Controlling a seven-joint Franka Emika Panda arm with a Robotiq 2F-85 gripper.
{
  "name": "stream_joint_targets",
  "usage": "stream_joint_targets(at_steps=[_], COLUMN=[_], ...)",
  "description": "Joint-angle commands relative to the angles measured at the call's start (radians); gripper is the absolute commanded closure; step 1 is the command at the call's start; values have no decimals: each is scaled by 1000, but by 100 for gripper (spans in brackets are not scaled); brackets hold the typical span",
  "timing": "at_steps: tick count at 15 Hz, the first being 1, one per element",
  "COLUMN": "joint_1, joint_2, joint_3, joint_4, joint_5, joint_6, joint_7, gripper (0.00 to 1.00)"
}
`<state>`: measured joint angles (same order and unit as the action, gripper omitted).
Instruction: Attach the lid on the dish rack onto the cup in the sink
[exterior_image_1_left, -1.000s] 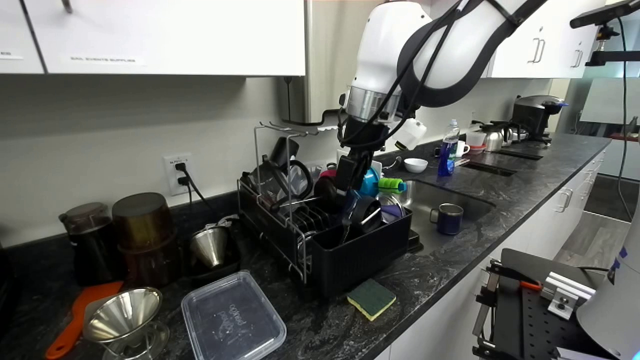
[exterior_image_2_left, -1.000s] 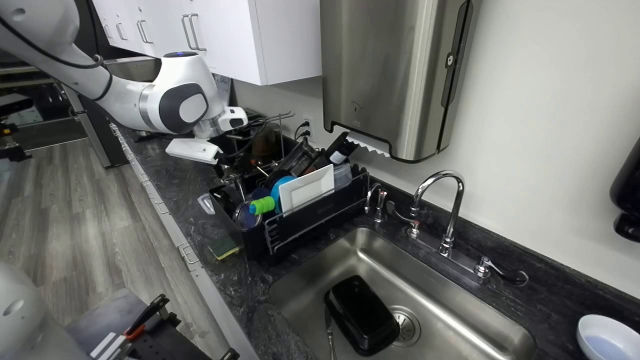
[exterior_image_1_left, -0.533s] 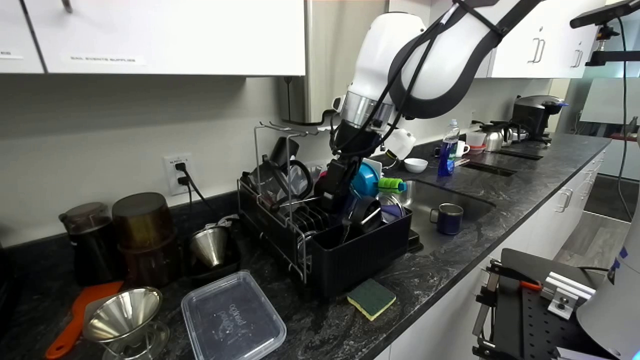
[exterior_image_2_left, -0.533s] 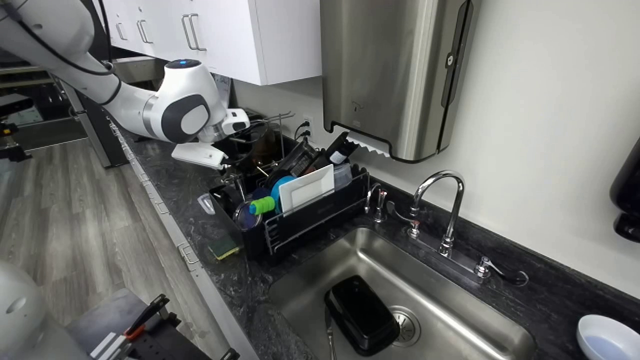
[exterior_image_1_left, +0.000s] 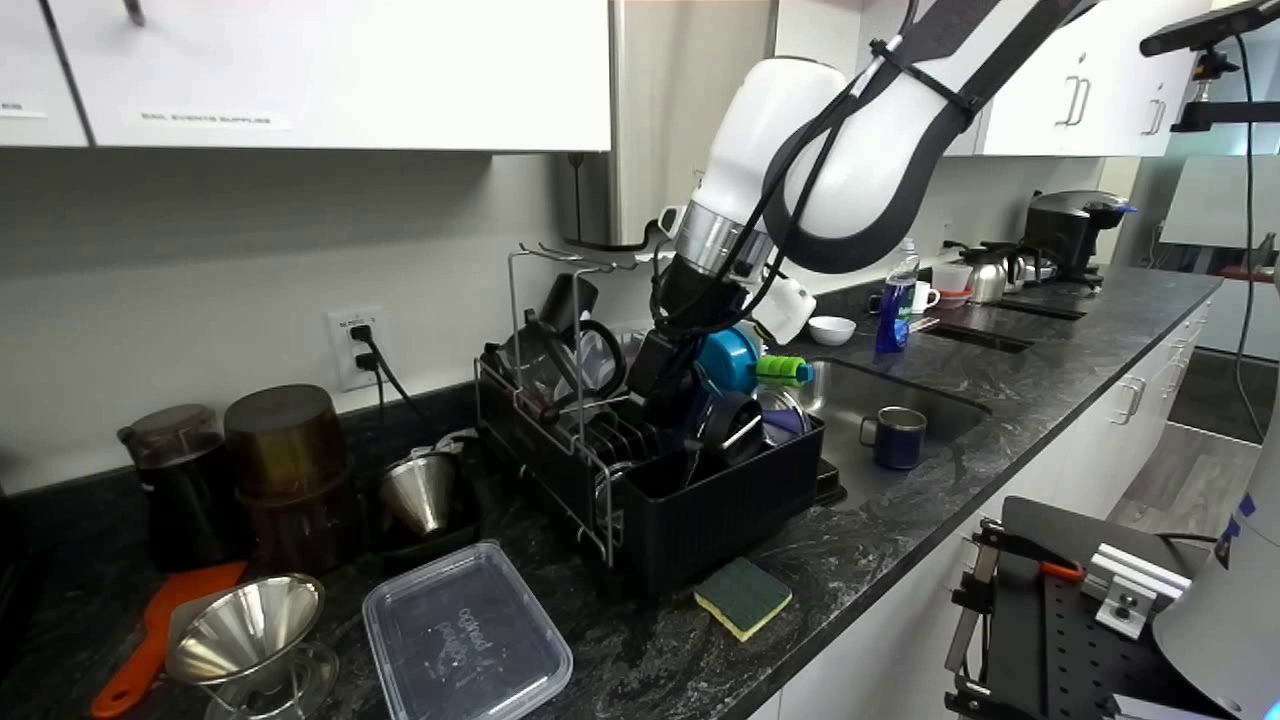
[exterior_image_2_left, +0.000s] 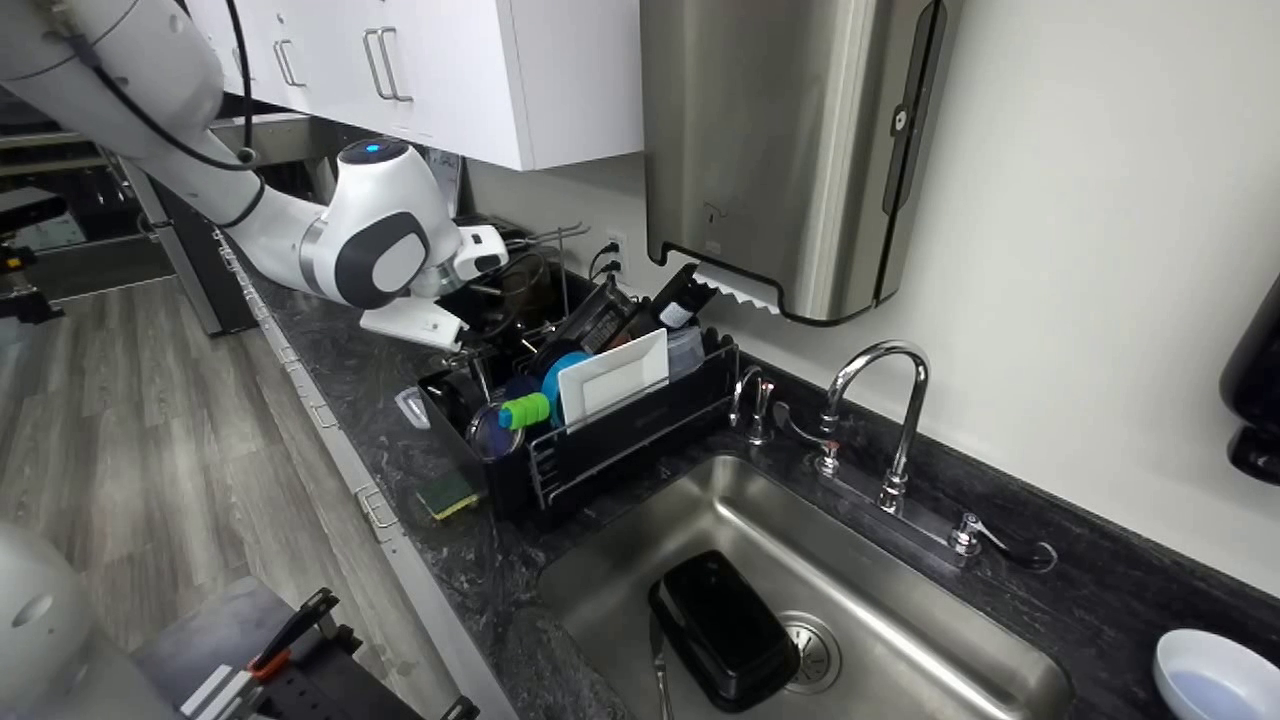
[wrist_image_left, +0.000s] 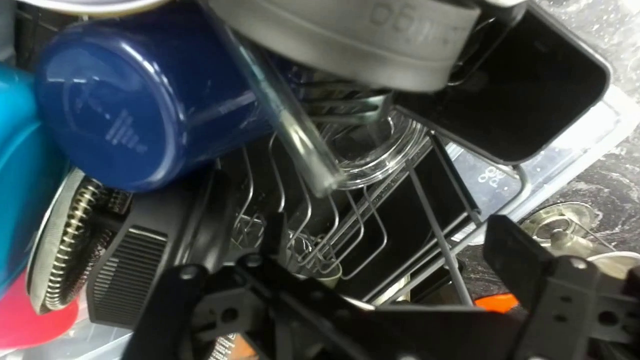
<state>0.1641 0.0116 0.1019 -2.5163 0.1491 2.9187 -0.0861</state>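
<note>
Beside the sink (exterior_image_2_left: 900, 640), the rack (exterior_image_2_left: 640, 425) is holding crowded dishes (exterior_image_2_left: 615, 380), and over it the gripper (wrist_image_left: 387, 225) is hanging, fingers (wrist_image_left: 515, 242) spread wide on nothing. The mug (exterior_image_1_left: 899, 440) is standing seemingly in the sink; I am not making out the lid among the dishes. Reaching it well is likely calling for a slow, straight descent, knocking nothing, then a square pinch.

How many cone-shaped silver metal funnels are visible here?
2, in an exterior view: one cone-shaped silver metal funnel left of the clear rectangular plastic container, another silver funnel beyond that container. More could be hidden in the black wire dish rack.
</note>
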Motion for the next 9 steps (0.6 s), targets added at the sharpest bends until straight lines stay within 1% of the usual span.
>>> stream_joint_targets(at_steps=[1, 9], joint_1=[-1, -4], joint_2=[39, 105], joint_3=[1, -6], joint_4=[7, 42], joint_5=[13, 1], joint_6=[67, 107], joint_7=[-20, -6], gripper=[0, 0])
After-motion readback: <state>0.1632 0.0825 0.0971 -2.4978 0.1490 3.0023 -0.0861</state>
